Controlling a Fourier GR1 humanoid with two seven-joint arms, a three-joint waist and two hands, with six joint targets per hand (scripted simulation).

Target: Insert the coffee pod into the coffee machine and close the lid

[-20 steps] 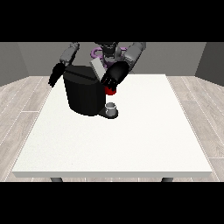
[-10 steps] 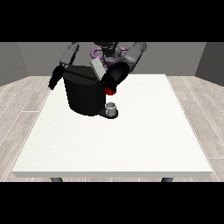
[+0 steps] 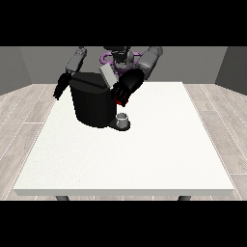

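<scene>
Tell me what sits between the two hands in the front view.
The black coffee machine stands between them, its grey lid tilted up. The hand at the view's left hangs beside it; the hand at the view's right is at its front.

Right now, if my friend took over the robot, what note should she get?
Hand at the view's right: up at the top front of the black coffee machine, beside its raised lid; whether it holds anything cannot be told.
Hand at the view's left: hanging beside the machine's other side, holding nothing that shows.
The red thing at the machine shows just under the right-side hand.
A grey cup-like thing sits on the machine's base.
Done: nothing certain.
Left: confirm the pod is in, then close the lid.
</scene>
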